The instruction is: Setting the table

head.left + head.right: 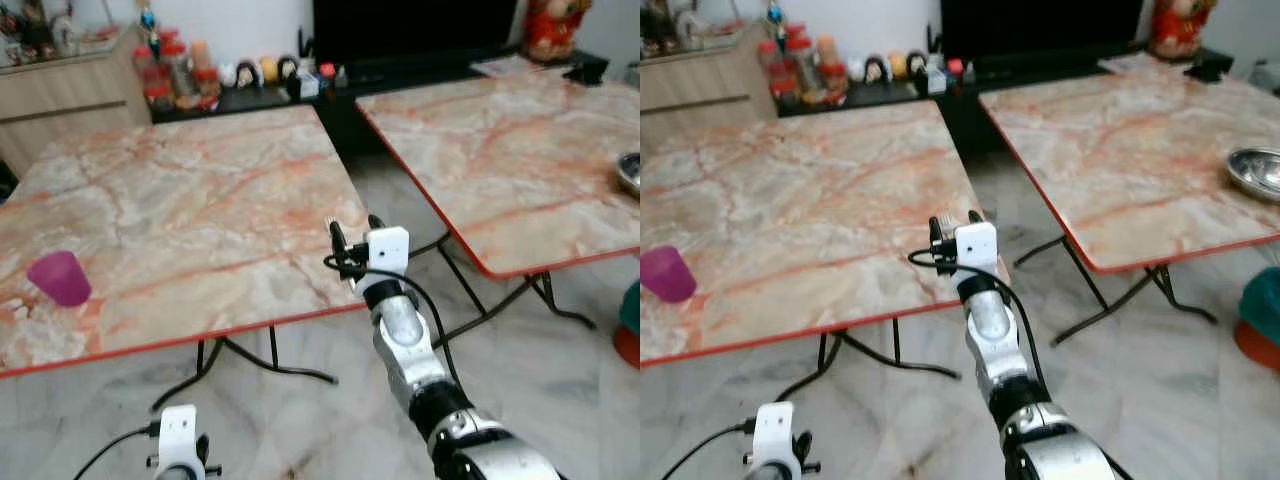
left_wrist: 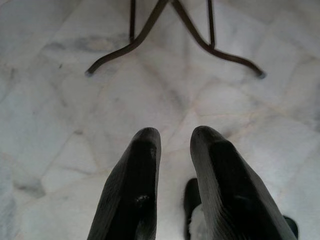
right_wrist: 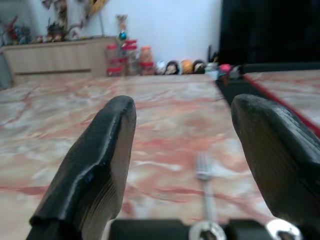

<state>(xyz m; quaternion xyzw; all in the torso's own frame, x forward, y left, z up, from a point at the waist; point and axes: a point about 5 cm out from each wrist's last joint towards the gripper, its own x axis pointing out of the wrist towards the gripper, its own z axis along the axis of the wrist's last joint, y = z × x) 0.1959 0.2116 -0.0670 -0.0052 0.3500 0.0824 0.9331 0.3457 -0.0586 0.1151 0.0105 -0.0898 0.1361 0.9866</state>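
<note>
Right gripper (image 3: 182, 165): fingers wide apart, holding nothing, poised over the near edge of the worktop (image 1: 180, 200). Fork (image 3: 205, 187) lies flat between them, just ahead, long axis toward 12 o'clock. Purple cup (image 1: 60, 277) sits far off at 9 o'clock. Left gripper (image 2: 175, 170) hangs idle, fingers narrow.

two marble-topped tables (image 1: 200, 200) on pale marble floor (image 1: 560, 370); dark tv (image 1: 410, 30) behind.
</note>
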